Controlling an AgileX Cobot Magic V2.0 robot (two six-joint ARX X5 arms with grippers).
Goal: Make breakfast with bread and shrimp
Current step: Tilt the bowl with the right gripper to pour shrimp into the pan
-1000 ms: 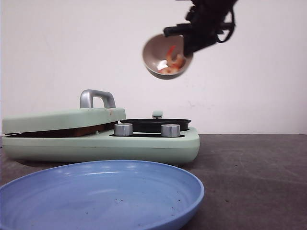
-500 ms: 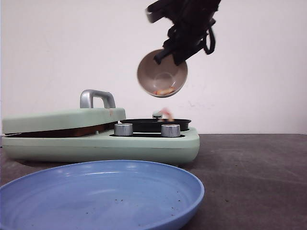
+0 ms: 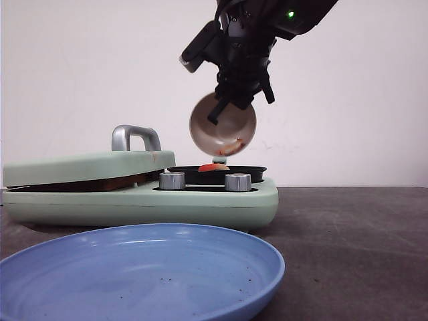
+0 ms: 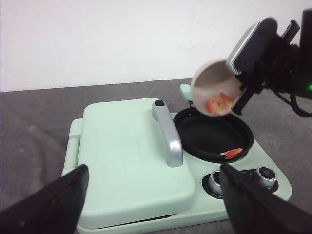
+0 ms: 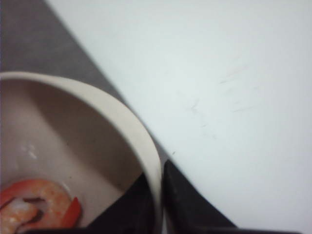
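My right gripper (image 3: pixel 226 105) is shut on the rim of a beige bowl (image 3: pixel 217 130) and holds it tipped steeply over the round black pan (image 3: pixel 254 170) of a mint-green breakfast maker (image 3: pixel 200 204). One orange-red shrimp (image 3: pixel 212 167) lies in the pan, also seen in the left wrist view (image 4: pixel 232 153). Another shrimp (image 5: pixel 34 204) still sits inside the bowl (image 4: pixel 204 83). My left gripper (image 4: pixel 153 170) is open and empty, hovering in front of the maker's closed lid (image 4: pixel 126 151). The bread is out of view.
A large blue plate (image 3: pixel 134 267) lies in front of the maker. Two silver knobs (image 3: pixel 172 180) (image 3: pixel 238 182) sit at the maker's front, and a silver handle (image 3: pixel 134 137) stands on its lid. A white wall is close behind.
The bowl has dropped lower and to the left and tipped further over the pan. One shrimp has fallen out of it into the pan.
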